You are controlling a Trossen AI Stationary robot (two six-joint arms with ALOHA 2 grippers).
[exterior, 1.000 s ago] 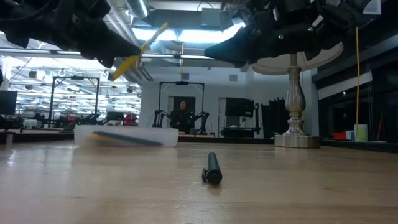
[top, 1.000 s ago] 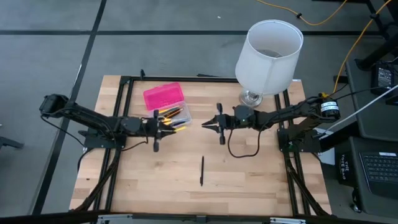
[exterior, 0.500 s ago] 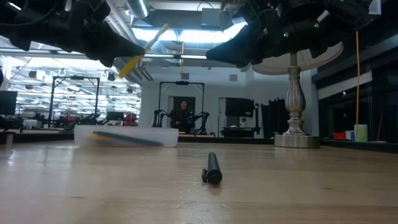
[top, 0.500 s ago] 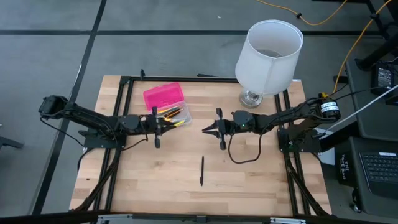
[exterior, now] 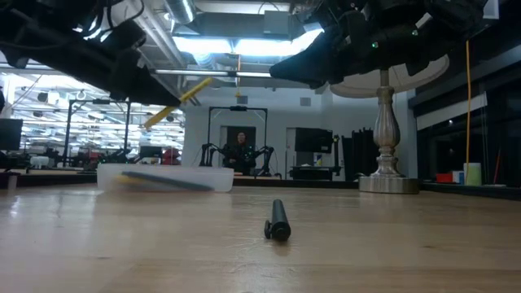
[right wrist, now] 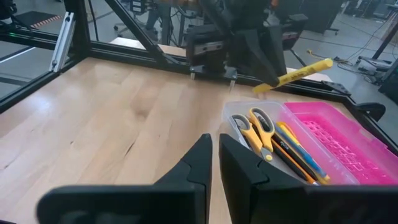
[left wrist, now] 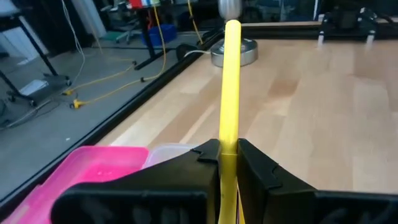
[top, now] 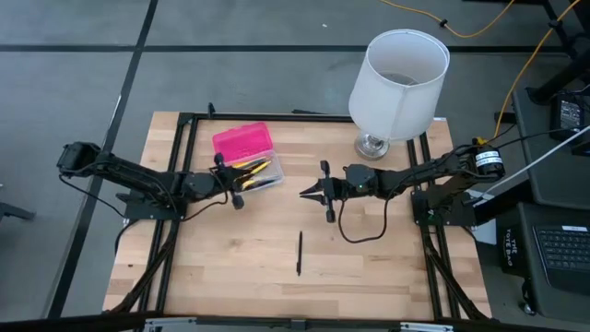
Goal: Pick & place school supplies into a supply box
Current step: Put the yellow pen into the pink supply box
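1 black pen (top: 300, 253) on wooden table (top: 369, 267).

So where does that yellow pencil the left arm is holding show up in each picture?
High view: thin yellow pencil in the left pincer, over the clear tray.
Low view: upper left, slanting.
Left wrist view: centre, between the fingers.
Right wrist view: upper right.
Shared landmark: hot-pink plastic lid.

Yellow pencil (left wrist: 231, 93) lower end sticking out past jaws.
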